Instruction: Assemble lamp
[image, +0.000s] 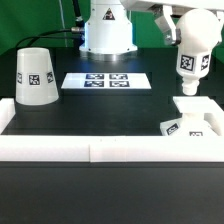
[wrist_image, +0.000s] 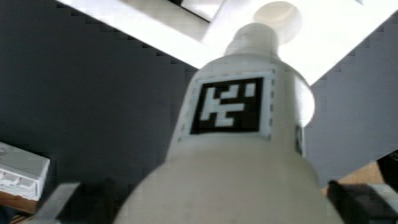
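Observation:
My gripper (image: 193, 42) is shut on the white bulb (image: 189, 63) and holds it upright at the exterior view's right, with its marker facing the camera. The bulb's lower end hangs just above the raised square top of the lamp base (image: 198, 118), which stands on the table by the white rail. In the wrist view the bulb (wrist_image: 228, 150) fills the picture, its narrow end pointing away. My gripper (wrist_image: 214, 205) has a dark finger (wrist_image: 64, 200) on either side of it. The large cone shade (image: 35, 75) stands apart at the exterior view's left.
The marker board (image: 103, 80) lies flat at the back middle, in front of the robot's pedestal (image: 106, 32). A white border rail (image: 100, 150) runs along the front and up both sides of the black table.

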